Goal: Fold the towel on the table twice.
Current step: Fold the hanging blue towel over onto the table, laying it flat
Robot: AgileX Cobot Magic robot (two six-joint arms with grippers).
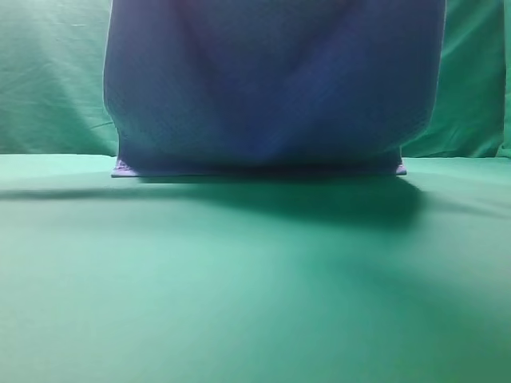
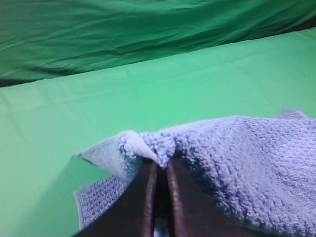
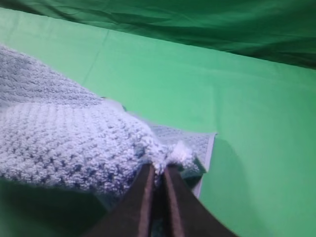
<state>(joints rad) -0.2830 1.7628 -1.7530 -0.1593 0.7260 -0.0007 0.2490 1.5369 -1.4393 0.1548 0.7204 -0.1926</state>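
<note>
- No brand, label or readable writing anywhere; no tag in view on the towel (image 1: 271, 88).
- Blue-grey waffle-weave towel lifted up in the exterior high view, hanging as a broad sheet across the 12 o'clock half of the frame, top edge cut off by the frame.
- Lower edge of the towel resting along the tabletop (image 1: 239, 303), running straight from 9 o'clock to 3 o'clock, so long axis lying left to right; pale hem corners poking out at both ends of that line.
- Dark shadow stretching over the green tabletop just below the resting edge, toward 6 o'clock.
- Left gripper (image 2: 160, 165) at 6 o'clock in the left wrist view: two dark fingers (image 2: 185, 207) pressed nearly together, pinched shut on a bunched corner of the towel, cloth spilling off toward 3 o'clock and a pale hemmed flap folding out toward 9 o'clock.
- Right gripper (image 3: 159, 170) at 6 o'clock in the right wrist view: dark fingers likewise clamped tight on a fluffy towel corner, bulk of the cloth draped off toward 9 o'clock, a lower layer with its pale edge lying flat toward 3 o'clock.
- Wrinkled darker green backdrop (image 1: 48, 80) hanging behind the tabletop, at 12 o'clock in both wrist views.
- Nothing else on the tabletop near the towel; neither arm visible in the exterior high view, hidden behind or above the raised cloth.
</note>
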